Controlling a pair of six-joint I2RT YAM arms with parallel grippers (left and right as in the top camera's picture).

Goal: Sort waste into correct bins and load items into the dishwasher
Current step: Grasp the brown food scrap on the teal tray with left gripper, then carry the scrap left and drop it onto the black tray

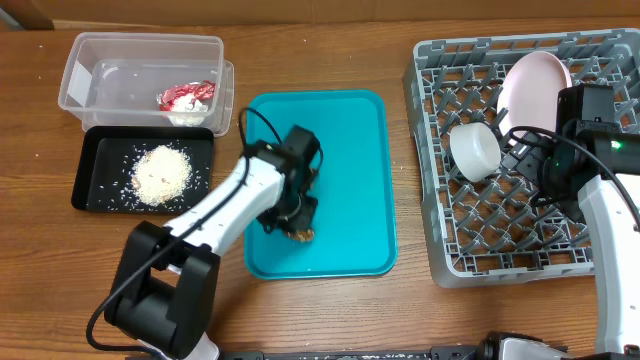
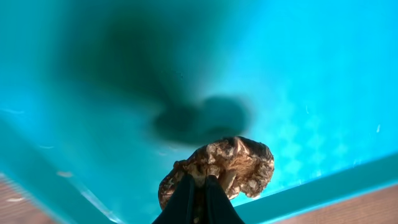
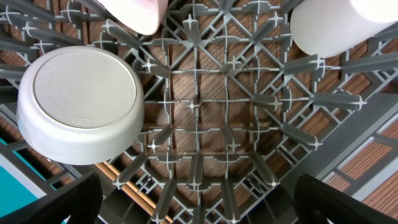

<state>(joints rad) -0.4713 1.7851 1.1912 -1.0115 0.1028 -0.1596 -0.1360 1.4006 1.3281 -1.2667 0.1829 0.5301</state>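
brown wood surface, teal tray [image 1: 350, 150] in the middle. left jaws are pinched shut on the small brown food lump [image 2: 239, 163] near the tray's front edge. it looks soft and crumbly, so squeeze its middle gently. right jaws hang wide over the grey rack [image 1: 500, 215].

A brown wood-grain table [image 1: 320, 40], its plank seams and streaky grain running left to right, fills the whole overhead view from edge to edge under bright, even light that casts only soft, short shadows on its matte surface.
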